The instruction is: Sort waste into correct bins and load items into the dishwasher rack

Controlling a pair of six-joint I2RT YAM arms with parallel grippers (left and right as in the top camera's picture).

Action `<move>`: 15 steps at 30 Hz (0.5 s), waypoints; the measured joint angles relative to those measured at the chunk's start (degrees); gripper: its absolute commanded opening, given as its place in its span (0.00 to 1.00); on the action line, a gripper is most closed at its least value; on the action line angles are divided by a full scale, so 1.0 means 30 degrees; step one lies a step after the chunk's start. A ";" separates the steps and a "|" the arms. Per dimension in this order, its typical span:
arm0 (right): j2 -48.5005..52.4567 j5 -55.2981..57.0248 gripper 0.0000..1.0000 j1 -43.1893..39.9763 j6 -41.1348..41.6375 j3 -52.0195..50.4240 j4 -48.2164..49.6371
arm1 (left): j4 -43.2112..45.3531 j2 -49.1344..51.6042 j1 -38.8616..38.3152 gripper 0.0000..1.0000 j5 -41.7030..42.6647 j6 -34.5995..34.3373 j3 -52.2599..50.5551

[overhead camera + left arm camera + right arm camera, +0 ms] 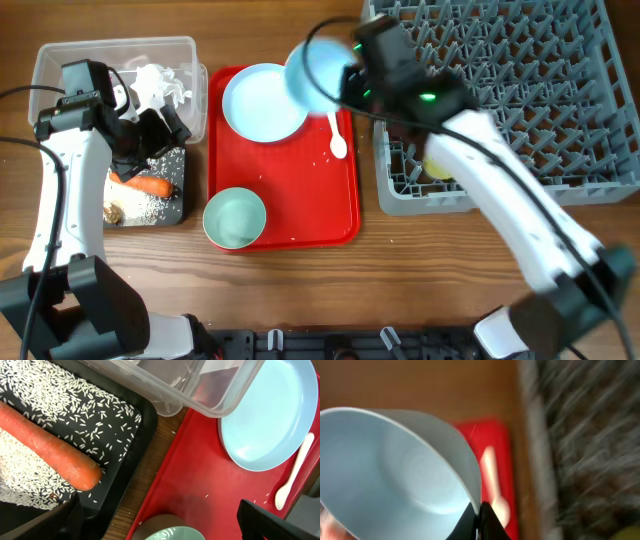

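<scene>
Clear plastic tub [50, 60], table's [300, 290] far-left corner: one crumpled white tissue [160, 82]. Black tub [183, 192]: one orange carrot [148, 184], one brown lump [113, 212], loose rice [150, 206]; left gripper [150, 135] spread empty above. Left on the red tray [300, 200]: one pale blue plate [262, 100], one white plastic spoon [336, 135], one blue-green bowl [234, 217]. Right gripper [480, 520] clenches a second bowl [315, 78] over its far-right corner; grey pegged rack [520, 80] holds one yellow cup [437, 168].

The carrot [47, 452] is lying in the black tub [135, 460] on a bunch of loose rice [65, 390]. Next door on the red tray [200, 475]: blue plate [270, 415], white spoon [295, 472] right alongside it.
</scene>
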 measured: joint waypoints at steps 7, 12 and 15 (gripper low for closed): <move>0.2645 1.3274 0.04 -0.1027 -0.9224 0.0233 1.2437 | -0.0044 0.0000 0.0000 1.00 0.0117 0.0000 0.0022; 0.6404 1.5613 0.04 -0.1923 -1.7150 0.0080 1.9096 | -0.0015 0.0000 0.0000 1.00 0.0146 0.0000 0.0029; 0.8728 1.6371 0.04 -0.2302 -2.1536 0.0051 2.1784 | -0.0022 0.0000 0.0000 1.00 0.0182 0.0000 0.0029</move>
